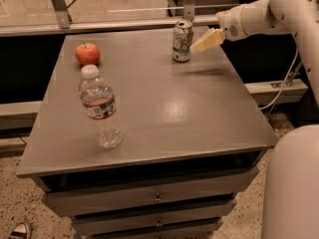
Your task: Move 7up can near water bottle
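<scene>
The 7up can (182, 41) stands upright near the far edge of the grey table (164, 108), right of centre. The water bottle (98, 106), clear with a white cap and a red and dark label, stands upright at the front left. My gripper (205, 41) is on the white arm that reaches in from the upper right; its cream-coloured tip is just right of the can, at about the can's mid-height, very close to it.
A red apple (87, 54) sits at the far left of the table, behind the bottle. Drawers (157, 198) are below the tabletop. A metal rail (99, 26) runs behind the table. A white robot part (294, 183) fills the lower right corner.
</scene>
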You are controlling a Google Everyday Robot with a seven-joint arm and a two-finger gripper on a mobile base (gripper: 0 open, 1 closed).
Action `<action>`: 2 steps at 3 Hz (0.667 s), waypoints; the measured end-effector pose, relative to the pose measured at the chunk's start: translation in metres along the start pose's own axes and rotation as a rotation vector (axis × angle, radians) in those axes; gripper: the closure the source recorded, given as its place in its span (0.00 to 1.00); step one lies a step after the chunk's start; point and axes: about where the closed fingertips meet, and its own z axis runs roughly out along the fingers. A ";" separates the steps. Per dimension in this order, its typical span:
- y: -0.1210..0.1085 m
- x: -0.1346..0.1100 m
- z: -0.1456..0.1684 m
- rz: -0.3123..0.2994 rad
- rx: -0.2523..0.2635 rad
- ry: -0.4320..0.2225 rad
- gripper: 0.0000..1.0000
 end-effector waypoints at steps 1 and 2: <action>0.007 -0.006 0.022 0.035 -0.034 -0.037 0.00; 0.020 -0.009 0.041 0.076 -0.084 -0.077 0.00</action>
